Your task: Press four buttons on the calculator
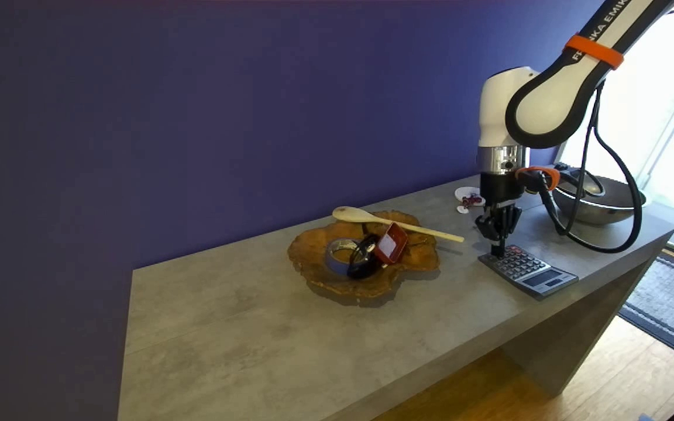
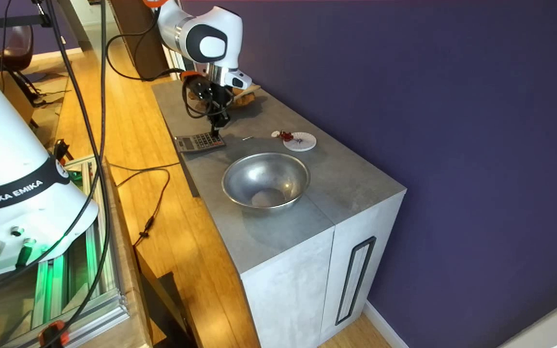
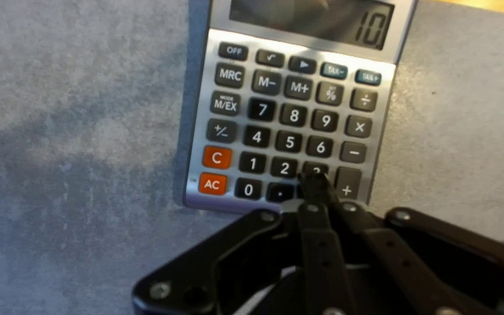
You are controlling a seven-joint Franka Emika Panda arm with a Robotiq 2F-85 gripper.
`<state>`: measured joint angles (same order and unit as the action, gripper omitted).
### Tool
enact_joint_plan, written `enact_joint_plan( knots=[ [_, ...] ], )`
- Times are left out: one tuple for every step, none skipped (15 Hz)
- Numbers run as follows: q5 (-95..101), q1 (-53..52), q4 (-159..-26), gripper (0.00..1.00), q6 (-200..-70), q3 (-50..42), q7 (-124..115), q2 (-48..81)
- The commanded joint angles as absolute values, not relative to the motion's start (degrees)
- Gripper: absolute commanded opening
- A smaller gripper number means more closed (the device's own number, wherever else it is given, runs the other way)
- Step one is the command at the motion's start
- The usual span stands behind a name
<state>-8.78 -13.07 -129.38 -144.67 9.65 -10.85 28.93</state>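
Pointing downward, the black two-fingered claw (image 3: 316, 180) at the end of the white-and-black robot arm (image 1: 506, 111) has its fingers (image 3: 311, 190) brought together, tip beside tip, holding nothing. Directly below it, on a grey stone-patterned bench (image 1: 243, 327), lies a flat rectangular silver-grey calculator (image 3: 274, 127) with black, grey and orange keys, its display (image 3: 295, 17) reading 10. In the wrist view the tips overlap the lower part of the black 3 key (image 3: 315, 167), between the black dot key (image 3: 279, 192) and the tall grey plus key (image 3: 348, 181); whether they touch any key I cannot tell.

To one side of the claw stands a round, shiny metal bowl (image 2: 259, 165), seen in both exterior views. On the opposite side of the claw sits an irregular brown wooden dish (image 1: 308, 248) bearing a ring of blue tape (image 1: 337, 268), a small red box (image 1: 394, 242) with a pale interior and a black object (image 1: 362, 270) too jumbled to identify; a long pale wooden spoon (image 1: 384, 221) lies across its rim on the wall side. From the claw towards the purple wall (image 1: 196, 117) lie a flat white disc (image 2: 307, 141), a dark red cluster (image 2: 285, 136) at its edge and, just beside that, a small white round piece (image 2: 275, 134).
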Motion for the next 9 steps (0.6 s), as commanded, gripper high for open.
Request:
enact_joint_plan(
  knots=[
    [-9.67,-13.26,-128.05,0.0,-147.71,9.68,-11.64,32.93],
    [-9.94,-13.06,-128.31,0.0,-147.98,9.83,-11.47,32.97],
    [-10.03,-13.0,-128.56,0.0,-148.11,9.84,-11.45,32.94],
    [-10.31,-12.86,-128.85,0.0,-148.42,9.91,-11.42,32.85],
    [-10.52,-12.74,-129.02,0.0,-148.44,9.97,-11.32,32.76],
    [-10.83,-12.6,-129.17,0.0,-148.67,10.09,-11.18,32.67],
    [-11.14,-12.5,-129.36,0.0,-148.91,10.2,-11.07,32.64],
    [-11.4,-12.43,-129.51,0.0,-149.01,10.25,-10.99,32.66],
    [-12.01,-12.11,-129.79,0.0,-149.31,10.51,-10.6,32.62]
  ],
)
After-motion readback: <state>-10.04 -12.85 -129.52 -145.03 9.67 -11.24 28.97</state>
